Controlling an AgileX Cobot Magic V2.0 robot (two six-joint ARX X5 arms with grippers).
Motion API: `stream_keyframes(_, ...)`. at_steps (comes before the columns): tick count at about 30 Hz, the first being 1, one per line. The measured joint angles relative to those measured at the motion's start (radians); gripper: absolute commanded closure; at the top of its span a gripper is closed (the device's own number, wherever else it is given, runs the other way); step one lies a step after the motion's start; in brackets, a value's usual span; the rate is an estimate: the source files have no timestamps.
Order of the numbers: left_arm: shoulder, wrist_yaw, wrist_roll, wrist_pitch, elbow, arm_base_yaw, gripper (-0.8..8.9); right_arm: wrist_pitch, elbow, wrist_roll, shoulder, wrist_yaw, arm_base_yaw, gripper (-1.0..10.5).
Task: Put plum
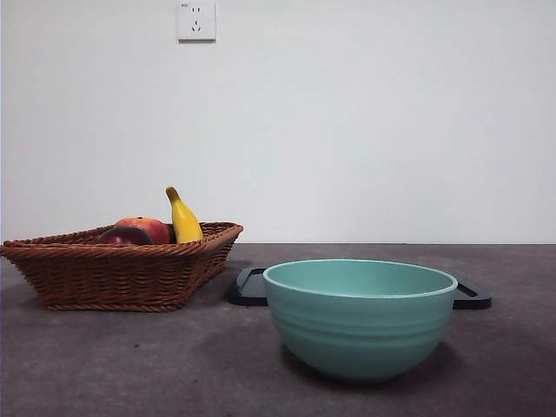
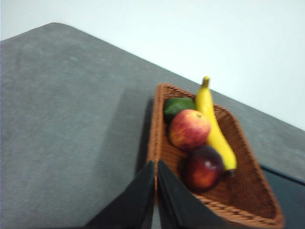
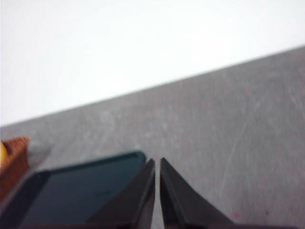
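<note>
- teal bowl: nearest the lens in the front view, upright and, as far as that low view shows, with nothing in it. you should treat it as the landmark for every entry below.
- black tray: flat on the table just behind the bowl, an end showing on each side of it.
- wicker basket: beside the bowl and a little further back, clear of it, with one corner close to the tray's end.
- plum: dark maroon, lying inside the basket, touching or nearly touching the banana; the red-orange fruit sits just beyond it, and a green item lies at the basket's far end.
- left gripper: raised above the table still well back from the basket, jaws pressed together, holding nothing, well short of the bowl.
- right gripper: jaws together, empty, held nearly level, short of the tray and the bowl; you can count it as moving.
- step in hand: by your evidence, the approach only; the plum is not yet grasped.
- next move: you would need the left jaws parted, brought over the plum and lowered astride it without nudging the banana. the task names no destination; the bowl looks likeliest.
</note>
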Motion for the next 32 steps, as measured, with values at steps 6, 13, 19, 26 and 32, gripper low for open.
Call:
stream_keyframes(6,0.098,0.028,0.001,-0.074,0.139,0.000,8.05,-0.106,0.175,-0.002,0.065,-0.011,0.000,9.4)
stream_keyframes(13,0.285,0.174,0.078,-0.173,0.336,0.000,8.05,-0.268,0.377,-0.058,0.226,-0.142,0.000,9.4)
stream_keyframes(19,0.480,0.315,0.182,-0.303,0.505,-0.002,8.05,-0.420,0.529,-0.133,0.396,-0.294,0.000,9.4)
stream_keyframes(26,0.660,0.461,0.285,-0.447,0.654,-0.018,8.05,-0.571,0.685,-0.204,0.564,-0.412,0.020,9.4)
stream_keyframes(32,0.719,0.493,0.361,-0.559,0.742,-0.046,8.05,-0.719,0.787,-0.272,0.677,-0.447,0.082,9.4)
